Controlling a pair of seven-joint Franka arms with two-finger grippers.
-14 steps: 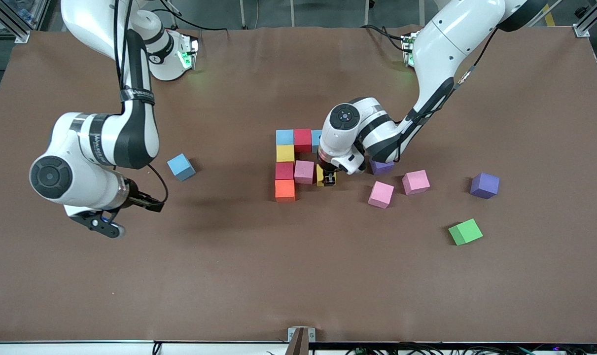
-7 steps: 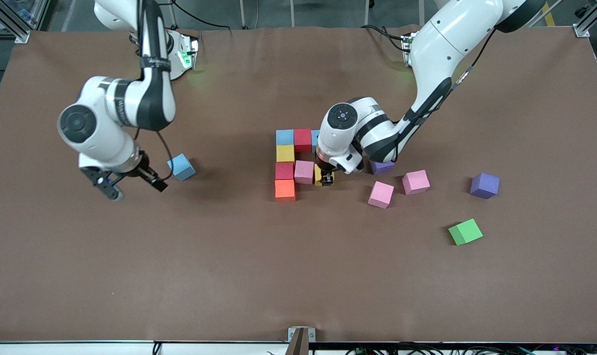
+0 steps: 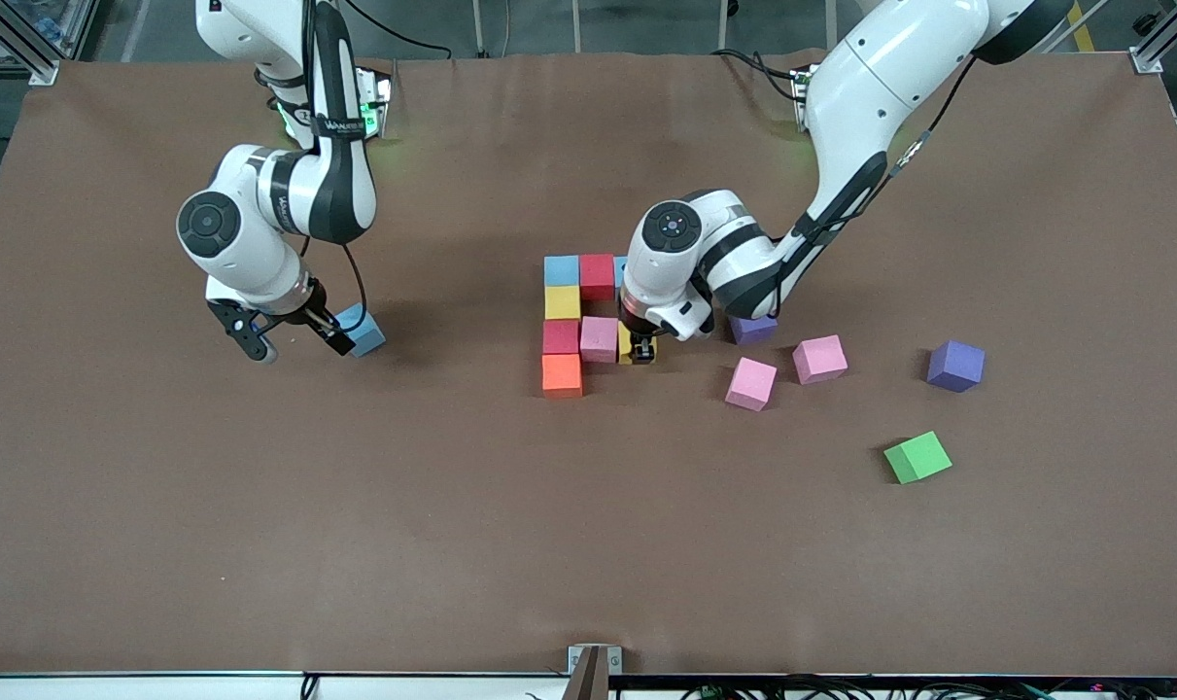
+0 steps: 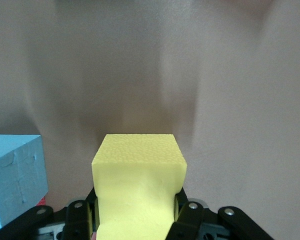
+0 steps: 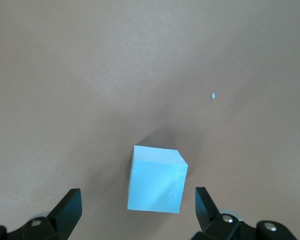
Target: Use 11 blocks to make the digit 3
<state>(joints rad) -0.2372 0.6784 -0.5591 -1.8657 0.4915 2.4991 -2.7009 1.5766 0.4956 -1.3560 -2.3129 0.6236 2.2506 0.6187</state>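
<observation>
Gripping yellow block (image 4: 138, 187), left hand (image 3: 643, 352); right hand (image 5: 140, 210) open, coming down to blue block (image 5: 157, 179).

Yellow block (image 4: 138, 185), light blue block (image 5: 157, 179), green cube (image 3: 917, 457) (all plain), brown table (image 3: 588, 544).

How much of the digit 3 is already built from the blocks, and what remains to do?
Seven blocks sit joined: light blue, red, a partly hidden blue one, yellow, red, pink, orange. In hand: the left claw is shut on a yellow block beside the pink one; the right claw, open, is coming down to a lone blue block. Left: loose pink and purple blocks.
</observation>
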